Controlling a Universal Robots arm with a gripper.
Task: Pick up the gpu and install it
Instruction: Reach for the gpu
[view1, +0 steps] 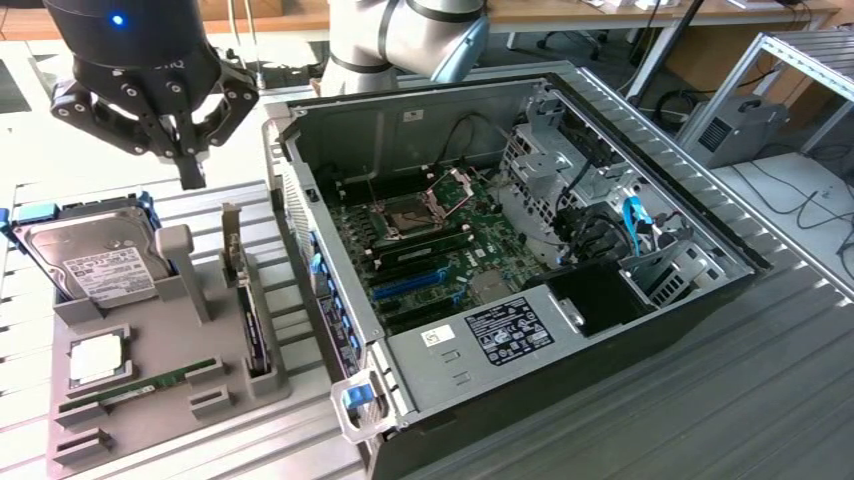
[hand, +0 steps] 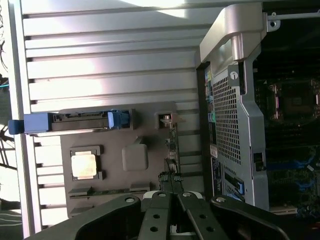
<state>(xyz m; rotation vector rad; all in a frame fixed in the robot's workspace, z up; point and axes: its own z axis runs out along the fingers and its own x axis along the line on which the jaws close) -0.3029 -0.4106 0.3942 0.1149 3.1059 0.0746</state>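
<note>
Closed end effector (view1: 191, 178) hovers above the upright gpu (view1: 250, 310)

Wrist view: hard daylight glare on the ribbed table (hand: 110, 60) ahead of the gripper (hand: 172, 194), slats bleached near white. The gripper itself sits in shadow (almost a silhouette). Computer case (hand: 232, 135) beside it: interior dim. Exterior view: soft, even room light, faint shadows on the parts tray (view1: 167, 415) below the gripper.
</note>
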